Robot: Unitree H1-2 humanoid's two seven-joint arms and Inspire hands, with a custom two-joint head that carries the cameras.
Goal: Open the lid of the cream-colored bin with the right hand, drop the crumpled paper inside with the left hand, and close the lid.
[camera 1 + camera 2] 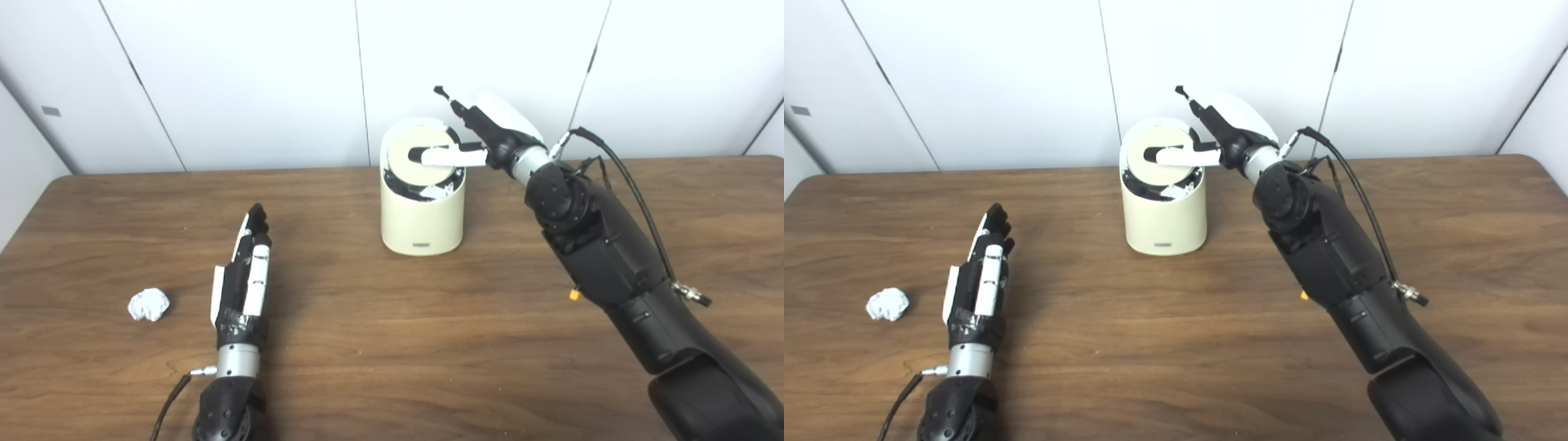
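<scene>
The cream-colored bin (421, 220) stands at the back middle of the table. Its round lid (409, 173) is shut, and a glossy dark rim around it shows white reflections. My right hand (484, 131) is at the bin's top right with one finger laid across the lid and another pointing up; it grips nothing. The crumpled white paper (149, 304) lies on the table at the front left. My left hand (245, 275) is held above the table just right of the paper, fingers straight and pointing away, not touching it.
The brown wooden table (392, 343) reaches to a white panelled wall behind the bin. My right arm (612, 263) slants across the table's right side, with cables looping off it.
</scene>
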